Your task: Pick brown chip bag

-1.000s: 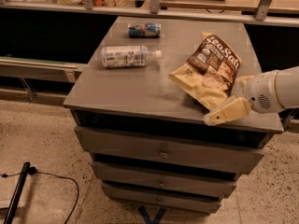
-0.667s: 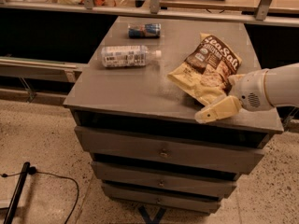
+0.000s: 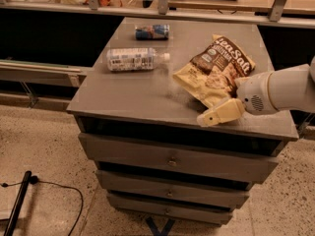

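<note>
Item one: brown chip bag (image 3: 214,70), lying flat on the right half of the worktop (image 3: 123,95), lettered end toward the far edge, pale end toward the front. Item two: tool (image 3: 212,116), cream-coloured, low over the worktop near the front right edge, just beside the bag's pale near corner. I cannot tell whether it touches the bag, but it is set wide. Item three: clear bottle (image 3: 135,59), on its side, well apart to the left. Item four: small blue can (image 3: 152,32), on its side near the far edge, also well apart. Neither is in my way. Handling note, my judgement: the bag is thin, crinkly and slippery, so I want the tool set wide, brought over the puffed near part and not the flat seam, then closed on a raised fold. Pushing sideways risks sliding the bag along the worktop, so I would come in from above and lift straight up.
</note>
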Available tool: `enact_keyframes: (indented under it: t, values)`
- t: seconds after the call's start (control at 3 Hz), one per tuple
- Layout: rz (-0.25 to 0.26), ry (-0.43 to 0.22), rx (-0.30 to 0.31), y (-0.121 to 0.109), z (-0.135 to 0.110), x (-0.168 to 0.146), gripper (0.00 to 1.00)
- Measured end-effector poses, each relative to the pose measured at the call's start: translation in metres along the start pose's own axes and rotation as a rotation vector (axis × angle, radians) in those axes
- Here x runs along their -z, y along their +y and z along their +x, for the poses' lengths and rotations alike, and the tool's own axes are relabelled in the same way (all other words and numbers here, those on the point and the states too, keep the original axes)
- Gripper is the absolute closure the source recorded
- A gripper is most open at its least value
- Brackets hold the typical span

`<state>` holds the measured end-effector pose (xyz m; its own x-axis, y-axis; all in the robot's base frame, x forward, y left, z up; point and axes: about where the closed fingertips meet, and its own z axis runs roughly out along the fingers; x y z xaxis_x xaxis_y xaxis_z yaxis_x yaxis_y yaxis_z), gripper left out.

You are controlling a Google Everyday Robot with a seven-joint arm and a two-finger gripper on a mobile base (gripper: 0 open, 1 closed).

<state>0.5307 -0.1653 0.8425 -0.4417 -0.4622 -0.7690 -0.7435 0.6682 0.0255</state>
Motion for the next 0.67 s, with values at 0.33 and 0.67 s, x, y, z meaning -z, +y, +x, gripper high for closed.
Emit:
enact_keyframes:
  t: [0.33,0.67]
  values:
    - [0.043,0.050,-0.031,-0.0062,0.0008,0.0000,0.24]
    - [0.081,0.086,-0.052,-0.0129,0.0024,0.0018,0.11]
